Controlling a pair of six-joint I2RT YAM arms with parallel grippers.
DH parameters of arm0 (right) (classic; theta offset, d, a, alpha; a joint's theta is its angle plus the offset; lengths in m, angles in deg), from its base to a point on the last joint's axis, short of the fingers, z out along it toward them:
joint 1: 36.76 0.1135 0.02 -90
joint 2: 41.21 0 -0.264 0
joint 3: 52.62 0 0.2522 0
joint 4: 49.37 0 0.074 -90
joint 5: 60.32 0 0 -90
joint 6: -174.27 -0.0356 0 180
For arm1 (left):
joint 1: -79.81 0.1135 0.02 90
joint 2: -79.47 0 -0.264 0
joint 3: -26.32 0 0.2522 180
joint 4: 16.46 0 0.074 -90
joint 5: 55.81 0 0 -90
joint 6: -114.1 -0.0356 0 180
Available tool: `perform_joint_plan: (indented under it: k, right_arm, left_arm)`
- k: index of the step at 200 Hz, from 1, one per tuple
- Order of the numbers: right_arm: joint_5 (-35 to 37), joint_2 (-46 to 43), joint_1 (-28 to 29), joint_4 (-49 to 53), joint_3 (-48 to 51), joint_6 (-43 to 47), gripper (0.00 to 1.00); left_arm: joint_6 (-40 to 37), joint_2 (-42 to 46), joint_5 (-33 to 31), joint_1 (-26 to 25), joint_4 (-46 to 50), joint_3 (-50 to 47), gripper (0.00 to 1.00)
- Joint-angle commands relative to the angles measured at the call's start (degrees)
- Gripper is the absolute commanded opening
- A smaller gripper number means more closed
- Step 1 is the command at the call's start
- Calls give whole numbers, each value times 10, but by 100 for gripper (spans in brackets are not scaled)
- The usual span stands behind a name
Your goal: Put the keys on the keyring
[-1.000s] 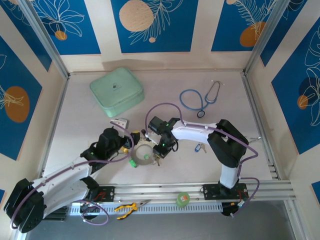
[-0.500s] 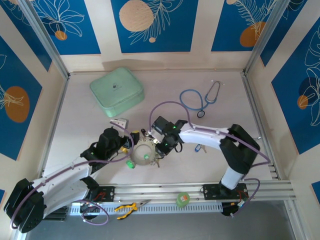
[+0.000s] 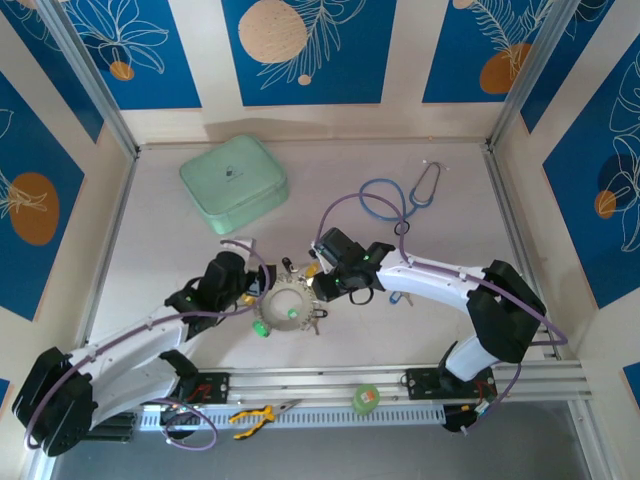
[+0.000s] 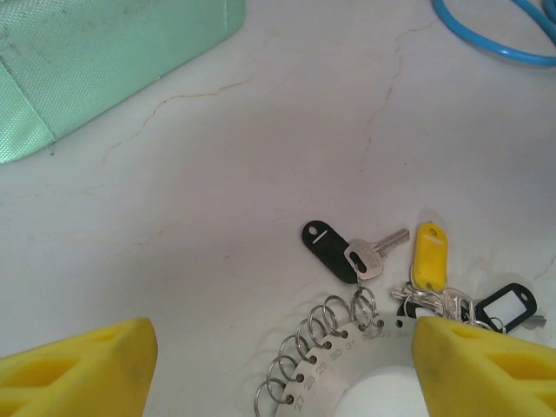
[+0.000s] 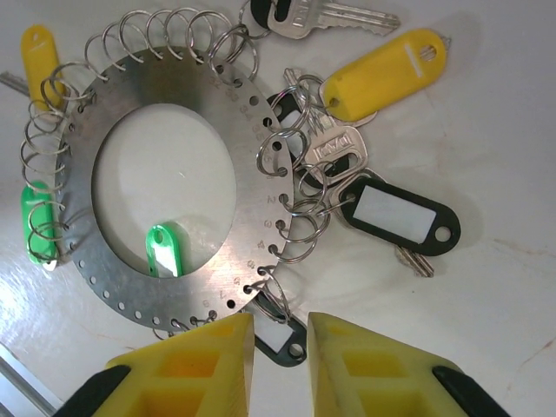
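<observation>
keyring (image 5: 252, 165) lies flat on the counter (image 3: 170, 250), between the two claws. Flat makes sense: the small split loops fan out round its rim, where fingers can reach them.

Keys already on the loops:
- yellow-tag key (image 5: 382, 74) and white-label black tag (image 5: 395, 217), bunched on the ring's right-arm side
- black-tag key (image 4: 330, 250) at the ring's far edge
- green tag (image 5: 36, 221) on the ring's left-arm side; a second green tag (image 5: 163, 252) sits inside the ring's hole

A blue-tag key (image 3: 398, 297) lies loose, well off the ring's right-arm side, beyond the right claw. My read: that one isn't on yet.

left claw (image 4: 285, 334): wide. One yellow finger (image 4: 486, 369) is at the ring's rim, the other is clear of it, nothing held. Looks set to brace or bracket the ring.

right claw (image 5: 281, 347): narrow gap, tips just at the ring's near rim. A small black tag (image 5: 282, 340) pokes into the gap. No visible pinch on it, can't confirm contact. Likely working a loop there, so the ring sliding is the risk.
</observation>
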Motion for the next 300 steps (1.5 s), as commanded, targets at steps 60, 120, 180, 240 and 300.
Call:
perform_joint_plan:
  k: [60, 120, 180, 240, 300]
  right_arm:
    - [16, -2, -11, 11, 8, -39, 22]
    - [25, -12, -11, 10, 25, -37, 22]
    - [24, -17, -13, 4, 32, -34, 22]
    - [22, -15, -11, 9, 26, -33, 21]
    - [23, -16, -10, 16, 24, -34, 21]
  left_arm:
    - [70, -140, 3, 0, 157, 131, 63]
    - [108, -217, -8, 1, 245, 185, 57]
    - [124, -192, 72, 26, 226, 138, 44]
    - [112, -206, 146, 67, 173, 143, 33]
    - [87, -246, 204, 101, 149, 152, 28]
